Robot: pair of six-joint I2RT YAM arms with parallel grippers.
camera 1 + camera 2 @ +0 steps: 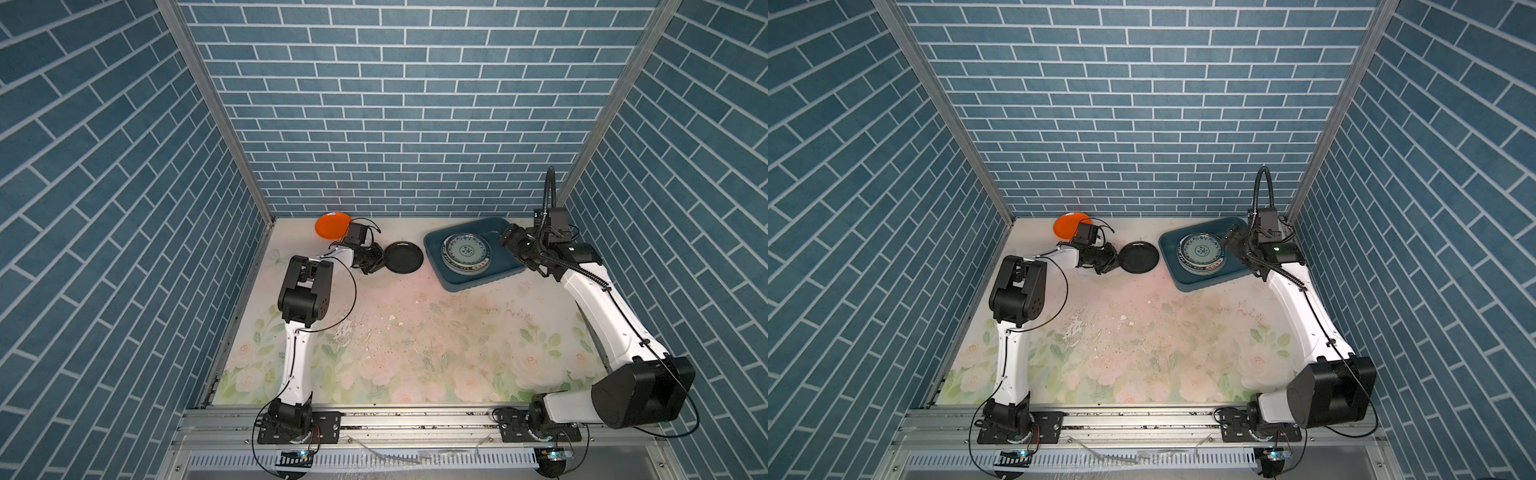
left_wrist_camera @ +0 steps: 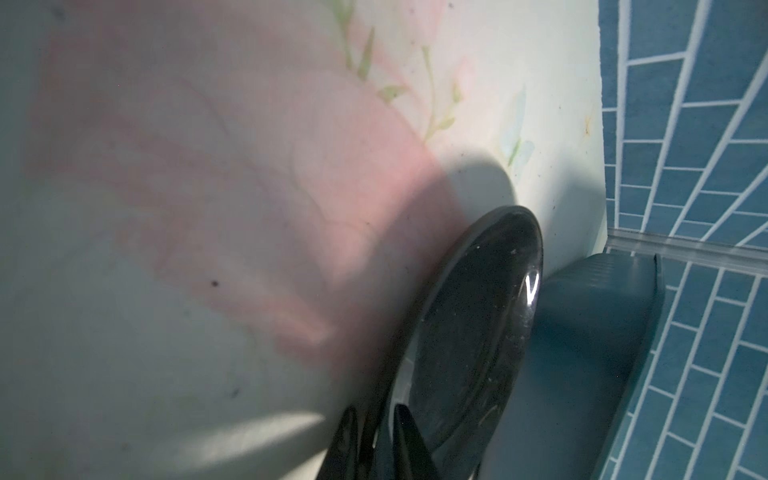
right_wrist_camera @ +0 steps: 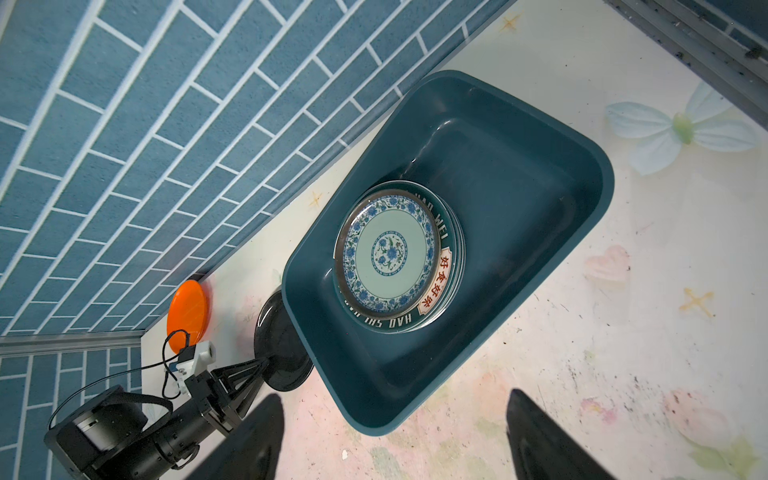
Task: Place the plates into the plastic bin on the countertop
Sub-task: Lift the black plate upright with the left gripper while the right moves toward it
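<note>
The left tool point(image 1: 379, 261) pinches the rim of the black plate point(image 1: 405, 257) just left of the plastic bin point(image 1: 465, 284), while the right tool point(image 1: 508, 240) gapes empty over its right end.

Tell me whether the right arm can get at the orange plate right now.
Probably not: the orange plate lies far off, beyond the plastic bin, the black plate and the left gripper.

The black plate point(image 2: 478, 332), lower right in my left wrist view, is glossy and dust-speckled, with a bright glint. My left claw point(image 2: 374, 411) looks matt black. The plastic bin point(image 3: 519, 166) is smooth with a satin sheen. The countertop point(image 1: 415, 332) is a matt, scuffed print.
</note>
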